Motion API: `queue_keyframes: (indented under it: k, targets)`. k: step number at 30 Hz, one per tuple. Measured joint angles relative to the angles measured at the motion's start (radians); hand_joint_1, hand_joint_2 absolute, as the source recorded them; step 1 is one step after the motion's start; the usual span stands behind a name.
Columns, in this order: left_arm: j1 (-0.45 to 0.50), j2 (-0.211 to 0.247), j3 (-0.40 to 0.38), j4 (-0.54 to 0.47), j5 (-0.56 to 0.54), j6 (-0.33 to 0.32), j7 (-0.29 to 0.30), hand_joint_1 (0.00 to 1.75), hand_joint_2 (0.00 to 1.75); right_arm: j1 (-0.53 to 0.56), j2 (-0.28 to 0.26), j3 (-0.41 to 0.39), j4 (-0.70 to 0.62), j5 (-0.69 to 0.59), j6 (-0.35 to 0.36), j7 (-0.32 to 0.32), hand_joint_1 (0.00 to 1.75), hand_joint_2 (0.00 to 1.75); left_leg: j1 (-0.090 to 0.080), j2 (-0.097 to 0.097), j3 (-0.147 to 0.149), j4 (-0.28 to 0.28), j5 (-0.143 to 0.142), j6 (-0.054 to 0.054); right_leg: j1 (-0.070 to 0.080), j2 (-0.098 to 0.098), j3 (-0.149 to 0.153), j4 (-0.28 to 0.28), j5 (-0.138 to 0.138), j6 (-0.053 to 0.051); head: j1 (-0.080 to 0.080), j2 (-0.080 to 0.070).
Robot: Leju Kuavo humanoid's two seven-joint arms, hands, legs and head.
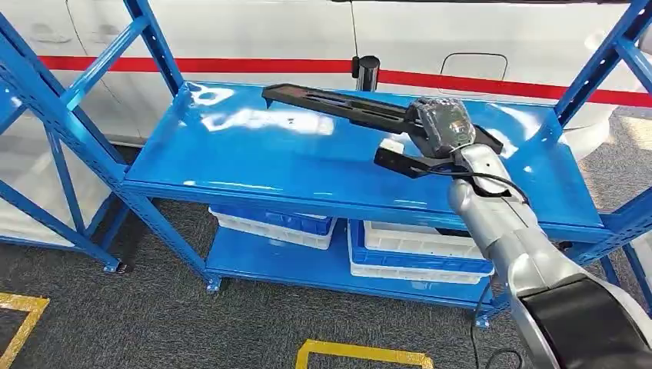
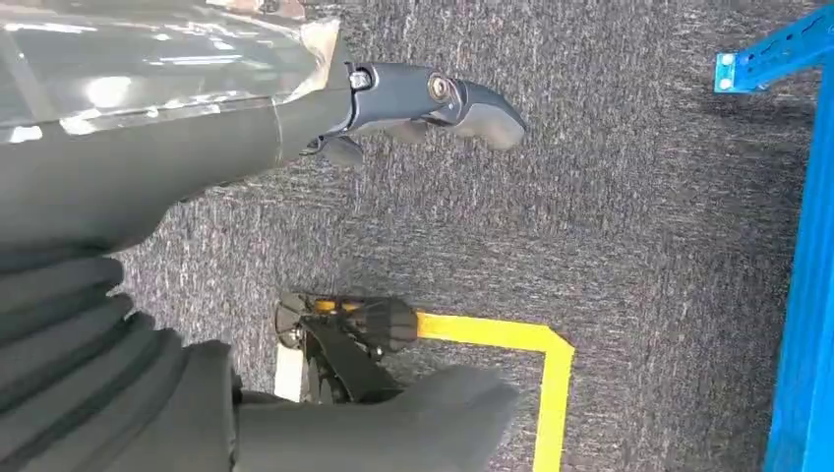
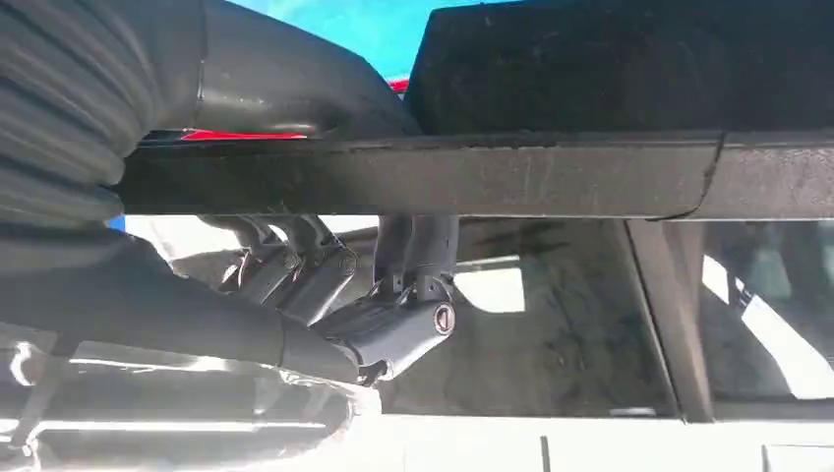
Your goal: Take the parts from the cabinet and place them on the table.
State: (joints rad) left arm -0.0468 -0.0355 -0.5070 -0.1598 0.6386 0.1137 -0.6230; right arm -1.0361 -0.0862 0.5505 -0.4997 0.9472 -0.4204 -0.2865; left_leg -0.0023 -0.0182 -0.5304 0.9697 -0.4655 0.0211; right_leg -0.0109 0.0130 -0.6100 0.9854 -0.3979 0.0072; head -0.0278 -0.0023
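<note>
The right hand (image 1: 440, 123) reaches over the top shelf (image 1: 254, 165) of a blue metal rack, toward two o'clock in the head view. It grips a long black part (image 1: 338, 104), a flat bar-like piece that runs from the hand out toward ten o'clock. In the head view the far end appears to sit just above the glossy shelf, though whether it touches cannot be told. In the right wrist view the dark fingers (image 3: 418, 256) curl up around the part's edge (image 3: 443, 175), with the thumb (image 3: 295, 93) on its other side, so the hand is clamped on it.

A second, smaller black piece (image 1: 400, 161) shows just beside the wrist, toward eight o'clock of the hand; what it is cannot be made out.

The left hand (image 2: 433, 98) hangs over grey carpet (image 2: 639, 246), its fingers apart and holding nothing. A yellow floor line (image 2: 546, 364) runs across the carpet near it.

On the lower shelf sit blue and white bins (image 1: 419, 250), stacked in two groups. Behind the rack stands a white car (image 1: 477, 46) with a red stripe (image 1: 192, 65) along its side. No writing or label can be read anywhere.
</note>
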Motion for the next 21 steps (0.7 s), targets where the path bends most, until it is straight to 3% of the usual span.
queue_keyframes:
  k: [6, 14, 21]
  targets:
    - [0.0, 0.0, 0.0, 0.0, 0.001, 0.031, -0.032, 0.0, 1.75, 0.002, -0.01, -0.032, -0.053, -0.088, -0.005, -0.071, 1.75, 1.75, 0.0, 0.0, 0.0, 0.0, 0.0, 0.0, 0.0, 0.0, 0.0, 0.0, 0.0, 0.0, 0.0, 0.0]
    - [0.0, 0.001, 0.001, 0.0, 0.022, 0.026, -0.027, 0.0, 1.75, 0.003, -0.043, -0.054, -0.187, -0.111, 0.045, -0.067, 1.75, 1.75, 0.0, 0.0, 0.0, 0.0, 0.0, 0.0, 0.0, 0.0, 0.0, 0.0, 0.0, 0.0, 0.0, 0.0]
    - [-0.003, 0.004, 0.01, 0.0, 0.042, 0.108, 0.074, 0.0, 1.75, 0.007, -0.052, -0.055, -0.227, -0.138, 0.061, -0.057, 1.75, 1.75, 0.0, 0.0, 0.0, 0.0, 0.0, 0.0, 0.0, 0.0, 0.0, 0.0, 0.0, 0.0, 0.0, 0.0]
